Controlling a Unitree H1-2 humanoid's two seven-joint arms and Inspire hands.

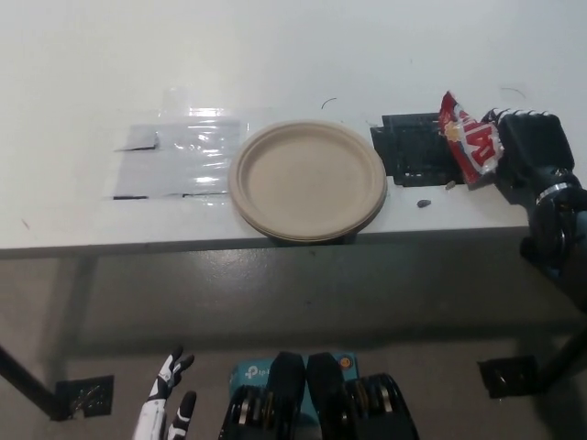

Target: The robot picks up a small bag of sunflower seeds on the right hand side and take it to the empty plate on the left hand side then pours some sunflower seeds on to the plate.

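A red and white bag of sunflower seeds (pixel 470 142) is held upright over the right part of the white table (pixel 275 55), with my black right hand (pixel 527 156) shut on it. Two small seeds (pixel 424 203) lie on the table below the bag. The empty tan paper plate (pixel 307 179) sits near the table's front edge, left of the bag. My white left hand (pixel 167 403) rests open at the bottom left, below the table.
A black mat (pixel 415 151) lies under the bag's spot, right of the plate. A clear plastic sheet (pixel 179 154) is taped down left of the plate. The table's front edge (pixel 275 246) runs across the middle.
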